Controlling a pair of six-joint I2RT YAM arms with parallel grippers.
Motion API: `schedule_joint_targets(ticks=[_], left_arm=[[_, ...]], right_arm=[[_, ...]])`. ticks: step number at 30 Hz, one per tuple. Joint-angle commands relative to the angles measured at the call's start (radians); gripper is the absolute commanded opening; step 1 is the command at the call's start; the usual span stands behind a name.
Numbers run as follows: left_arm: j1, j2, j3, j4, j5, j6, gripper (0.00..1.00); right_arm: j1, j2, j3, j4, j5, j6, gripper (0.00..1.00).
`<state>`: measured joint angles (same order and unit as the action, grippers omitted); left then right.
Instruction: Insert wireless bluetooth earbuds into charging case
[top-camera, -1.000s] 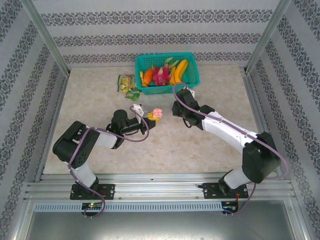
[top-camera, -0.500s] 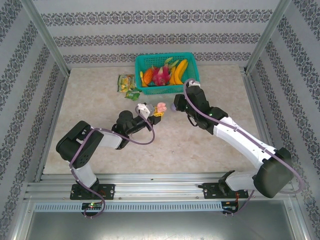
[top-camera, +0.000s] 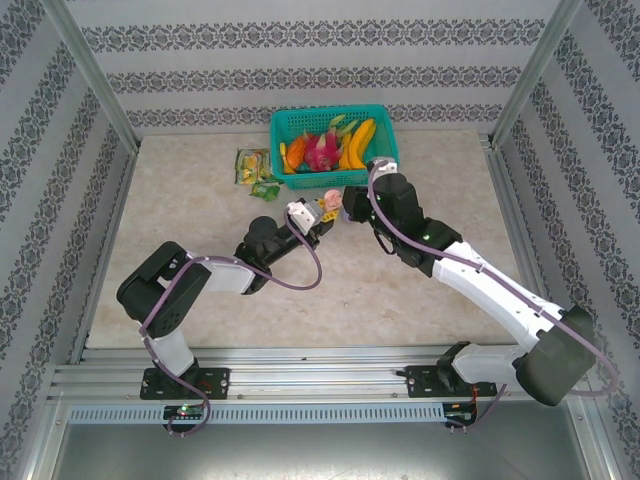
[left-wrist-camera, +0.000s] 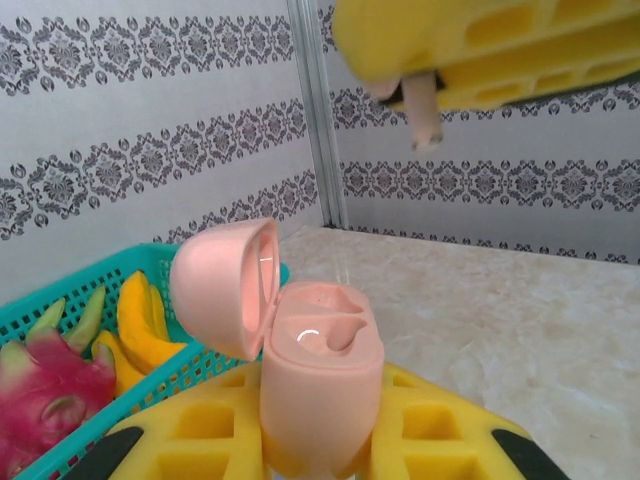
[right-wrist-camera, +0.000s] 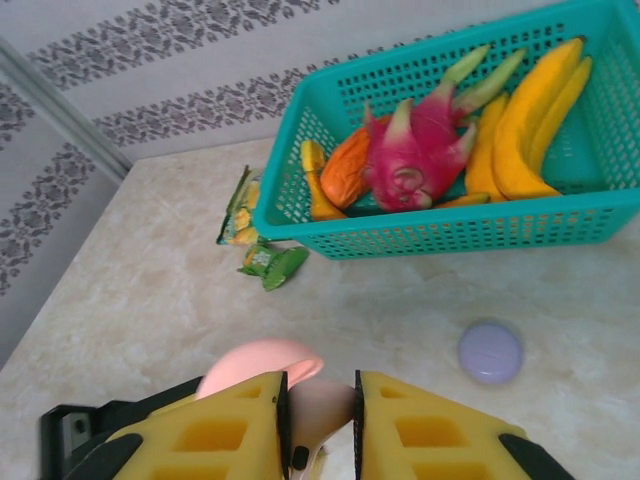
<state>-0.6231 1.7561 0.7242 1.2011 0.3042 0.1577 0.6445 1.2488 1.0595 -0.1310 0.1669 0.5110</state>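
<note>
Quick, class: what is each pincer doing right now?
Left pincer: closed on the open pink case.
Right pincer: closed on a pink earbud.

I am running a purpose-built robot test cell, not a lived-in room. Bare aluminium posts (top-camera: 97, 80) frame it, patterned wall panels (top-camera: 300, 60) box in the marble-look desk (top-camera: 180, 220), and both arms are bolted to a metal rail (top-camera: 320, 375). Just beyond my left hand (top-camera: 320, 212) stands a teal basket (top-camera: 300, 180) of fruit.
</note>
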Motion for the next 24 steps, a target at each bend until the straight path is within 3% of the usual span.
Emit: schedule_joint_targets(ticks=[1,24], left_arm=[[-0.012,0.008,0.026,0.048,-0.006,0.020,0.00],[-0.032,-0.078,0.008,0.028,0.018,-0.012,0.00]], right_arm=[[0.010,-0.025,-0.035,0.094,-0.026,-0.060,0.24],[0.016,-0.119,-0.195,0.320,-0.073,-0.117,0.25]])
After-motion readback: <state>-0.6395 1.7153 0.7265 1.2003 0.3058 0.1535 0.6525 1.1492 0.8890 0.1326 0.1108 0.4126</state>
